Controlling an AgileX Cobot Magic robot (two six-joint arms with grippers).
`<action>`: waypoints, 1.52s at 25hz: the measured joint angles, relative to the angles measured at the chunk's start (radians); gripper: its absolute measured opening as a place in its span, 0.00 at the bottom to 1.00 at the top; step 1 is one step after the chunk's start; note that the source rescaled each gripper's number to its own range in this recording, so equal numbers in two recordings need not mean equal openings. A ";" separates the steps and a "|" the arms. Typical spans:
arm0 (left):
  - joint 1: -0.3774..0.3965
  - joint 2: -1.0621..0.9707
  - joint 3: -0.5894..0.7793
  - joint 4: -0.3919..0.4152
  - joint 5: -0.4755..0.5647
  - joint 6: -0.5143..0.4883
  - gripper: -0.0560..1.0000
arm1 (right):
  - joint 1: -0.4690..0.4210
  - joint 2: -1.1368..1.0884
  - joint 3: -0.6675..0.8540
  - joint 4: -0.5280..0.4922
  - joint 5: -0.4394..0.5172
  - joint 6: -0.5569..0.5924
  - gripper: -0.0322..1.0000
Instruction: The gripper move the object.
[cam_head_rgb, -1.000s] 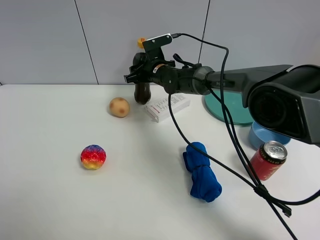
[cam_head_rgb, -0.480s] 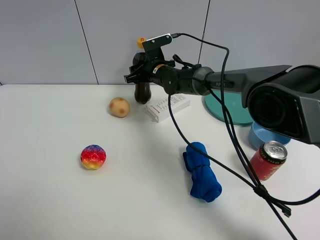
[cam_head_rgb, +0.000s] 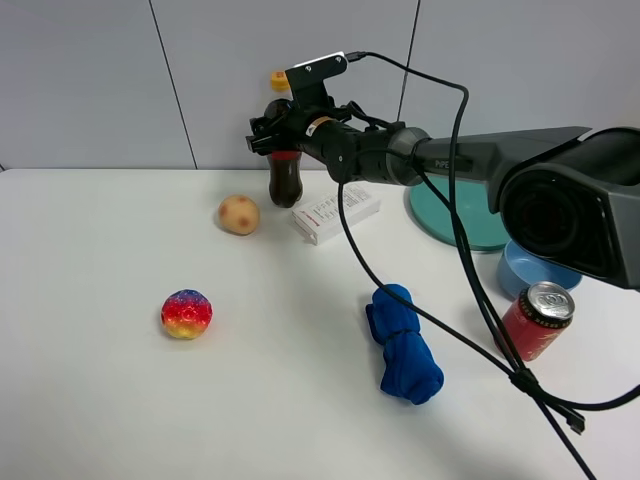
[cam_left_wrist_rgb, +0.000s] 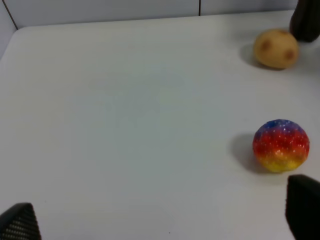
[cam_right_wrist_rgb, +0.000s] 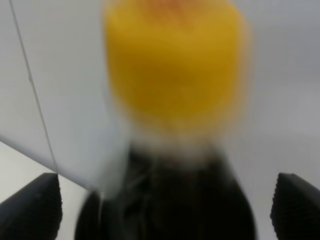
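Note:
The cola bottle (cam_head_rgb: 285, 182), with its yellow cap (cam_head_rgb: 279, 80) and red label, stands upright at the back of the white table, near the wall. My right gripper (cam_head_rgb: 281, 135) reaches across from the right and sits around the bottle's upper part. In the right wrist view the bottle (cam_right_wrist_rgb: 170, 90) is blurred and very close. It sits between the two black fingertips (cam_right_wrist_rgb: 37, 207), which stand wide apart and clear of it. My left gripper (cam_left_wrist_rgb: 160, 220) is open and empty, well above the left of the table. The bottle's dark base also shows in the left wrist view (cam_left_wrist_rgb: 306, 20).
A tan ball (cam_head_rgb: 239, 214) lies left of the bottle and a white box (cam_head_rgb: 334, 212) right of it. A rainbow ball (cam_head_rgb: 186, 313) lies front left and a blue cloth (cam_head_rgb: 403, 344) in the middle. A red can (cam_head_rgb: 536, 320), blue bowl (cam_head_rgb: 535, 270) and teal plate (cam_head_rgb: 460, 215) are at the right. Black cables (cam_head_rgb: 480, 300) trail across.
My right gripper has risen slightly along the bottle, uncovering the lower edge of the red label. The bottle still stands in the same spot.

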 joint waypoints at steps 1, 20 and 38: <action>0.000 0.000 0.000 0.000 0.000 0.000 1.00 | 0.000 0.000 0.000 0.000 0.000 0.000 0.58; 0.000 0.000 0.000 0.000 0.000 0.000 1.00 | 0.000 -0.183 0.000 -0.001 0.245 0.000 0.59; 0.000 0.000 0.000 0.000 0.000 0.000 1.00 | 0.000 -0.645 0.000 -0.149 0.998 0.000 0.59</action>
